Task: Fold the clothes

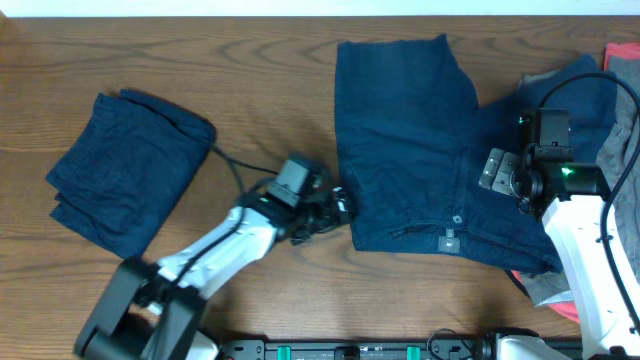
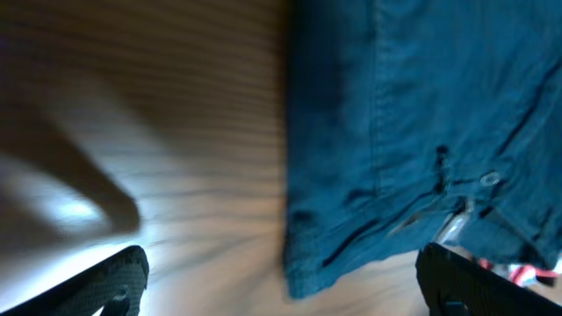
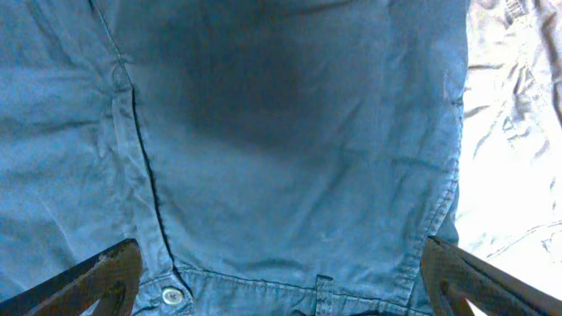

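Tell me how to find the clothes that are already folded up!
Look at the wooden table and go to its left side. There sits the folded navy garment, all by itself. Unlike the spread-out navy shorts in the middle, it is a small, tidy stack.

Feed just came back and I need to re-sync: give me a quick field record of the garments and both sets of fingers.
folded garment: navy, stacked on the table at left
spread shorts: navy, flat at centre, waistband and button toward the robot
waiting pile: grey, red and blue pieces at the right edge
left fingers: open, by the shorts' left waistband corner
right fingers: open, above the shorts near the waistband, gripping nothing
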You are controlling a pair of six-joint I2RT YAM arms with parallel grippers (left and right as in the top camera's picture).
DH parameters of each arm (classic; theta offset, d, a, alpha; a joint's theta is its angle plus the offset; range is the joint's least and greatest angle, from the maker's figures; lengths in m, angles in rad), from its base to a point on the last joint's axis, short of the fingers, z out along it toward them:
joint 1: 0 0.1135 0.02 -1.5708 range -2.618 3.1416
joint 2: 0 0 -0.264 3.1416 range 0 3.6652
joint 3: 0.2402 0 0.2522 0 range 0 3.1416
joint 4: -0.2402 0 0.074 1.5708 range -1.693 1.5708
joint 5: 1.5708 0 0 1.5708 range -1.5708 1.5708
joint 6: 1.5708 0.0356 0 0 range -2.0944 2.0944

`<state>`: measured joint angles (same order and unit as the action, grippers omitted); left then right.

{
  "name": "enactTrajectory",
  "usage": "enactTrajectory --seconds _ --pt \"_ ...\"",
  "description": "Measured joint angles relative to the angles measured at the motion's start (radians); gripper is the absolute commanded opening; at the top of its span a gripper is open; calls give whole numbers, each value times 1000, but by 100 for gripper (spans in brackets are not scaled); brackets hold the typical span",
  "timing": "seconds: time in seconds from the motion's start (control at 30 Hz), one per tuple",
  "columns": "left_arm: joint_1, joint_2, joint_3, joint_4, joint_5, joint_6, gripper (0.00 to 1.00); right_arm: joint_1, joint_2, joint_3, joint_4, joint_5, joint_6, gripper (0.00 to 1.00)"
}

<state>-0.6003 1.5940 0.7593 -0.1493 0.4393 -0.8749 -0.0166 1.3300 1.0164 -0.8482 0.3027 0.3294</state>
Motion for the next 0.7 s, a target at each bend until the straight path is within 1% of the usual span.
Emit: enactTrajectory --seconds 0.03,0.07,0.13,0.17,0.23,0.33,0.43,0.53,0.63,0.7 --pt "-24 19 -2 37 -1 -21 97 0 0 0 0 0 0 99" --pt "-46 37 -2 74 0 -39 92 0 0 0 0 0 0 99" --pt "-84 66 -2 141 -1 -66 76 0 0 0 0 0 0 99" --pt "-103 80 -2 174 0 -75 62 0 0 0 0 0 0 99" --pt "-130 100 -2 216 0 -88 41 0 0 0 -1 0 0 99" --pt "-145 110 -2 224 -1 -101 6 0 0 0 -5 0 0 99" --pt "-135 110 -2 198 0 -92 6 0 0 0 -13 0 0 99" --pt "-99 98 -2 116 4 -50 6 0 0 0 -16 0 0 99" --pt "-14 42 3 -38 5 47 6 0 0 0 -16 0 0 99" --pt "85 -21 20 -175 -9 130 6 0 0 0 -16 0 0 99"
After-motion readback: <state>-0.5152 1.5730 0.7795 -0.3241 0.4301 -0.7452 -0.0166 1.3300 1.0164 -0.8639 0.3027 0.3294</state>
